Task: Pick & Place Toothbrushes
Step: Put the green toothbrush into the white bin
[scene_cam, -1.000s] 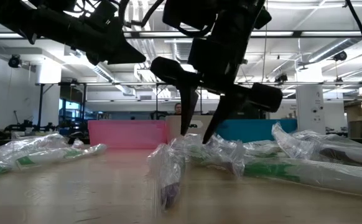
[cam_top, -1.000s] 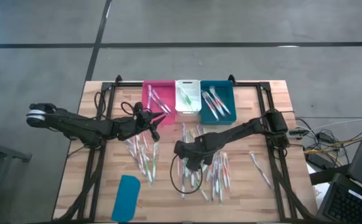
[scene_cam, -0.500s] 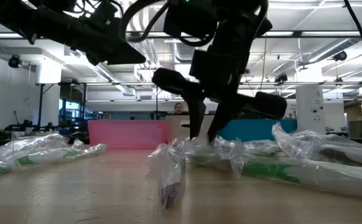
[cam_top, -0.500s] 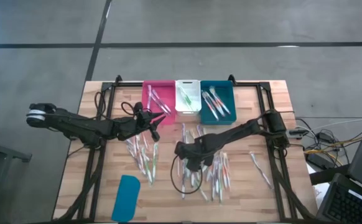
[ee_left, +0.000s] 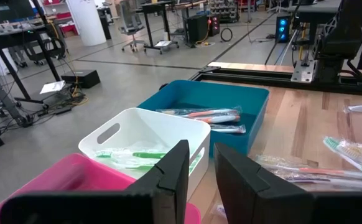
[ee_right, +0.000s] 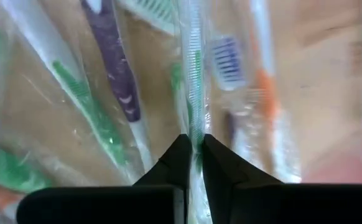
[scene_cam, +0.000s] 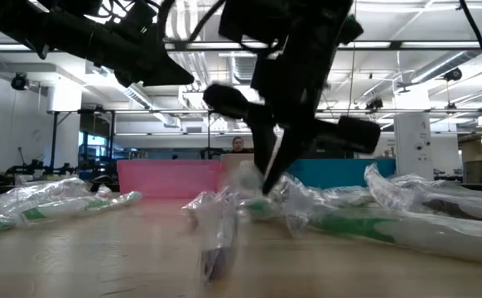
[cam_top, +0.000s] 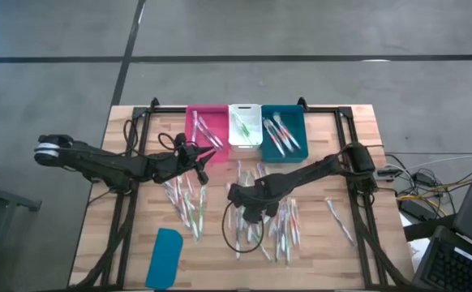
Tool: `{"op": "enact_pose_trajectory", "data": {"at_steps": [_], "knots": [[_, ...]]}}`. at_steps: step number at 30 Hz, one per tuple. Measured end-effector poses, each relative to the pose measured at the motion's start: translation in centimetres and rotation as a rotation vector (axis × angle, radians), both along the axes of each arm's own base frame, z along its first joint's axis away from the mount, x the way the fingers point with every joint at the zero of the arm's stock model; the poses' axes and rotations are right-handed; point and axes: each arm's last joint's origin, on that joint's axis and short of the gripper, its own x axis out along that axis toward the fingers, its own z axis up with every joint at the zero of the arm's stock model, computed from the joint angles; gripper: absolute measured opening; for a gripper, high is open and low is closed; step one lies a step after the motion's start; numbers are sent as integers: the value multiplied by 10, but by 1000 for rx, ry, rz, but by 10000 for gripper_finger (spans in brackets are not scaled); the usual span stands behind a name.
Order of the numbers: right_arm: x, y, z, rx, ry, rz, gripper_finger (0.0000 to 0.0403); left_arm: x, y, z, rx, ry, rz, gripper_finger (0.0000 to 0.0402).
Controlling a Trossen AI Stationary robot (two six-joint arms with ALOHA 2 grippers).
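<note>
On the wooden table [cam_top: 139, 243], the right end effector [ee_right: 192, 149] points down, clenched on apparently one wrapped toothbrush [ee_right: 194, 74].

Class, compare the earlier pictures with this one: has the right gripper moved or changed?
Yes. The right gripper stays in front of the bins' line in the low view, but its fingers have closed on a wrapped toothbrush.

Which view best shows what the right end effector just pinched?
Right wrist view: the right end effector is shut on a wrapped toothbrush. Low view shows its fingers in blurred wrappers; high view only shows it over the pile; left wrist view misses it.
</note>
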Motion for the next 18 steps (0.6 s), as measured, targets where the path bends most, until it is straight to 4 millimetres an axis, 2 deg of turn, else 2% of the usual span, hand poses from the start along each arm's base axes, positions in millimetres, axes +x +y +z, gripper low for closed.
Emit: {"op": "enact_pose_trajectory", "data": {"at_steps": [9, 14, 18], "knots": [[-12, -2, 52, 0, -121, 20, 20, 0, 0, 0, 0, 1, 1, 81], [-20, -12, 71, -233, -154, 98, 19, 0, 0, -1, 0, 6, 1, 81], [-21, -31, 79, -410, -149, 89, 19, 0, 0, -1, 6, 11, 0, 81]]}}
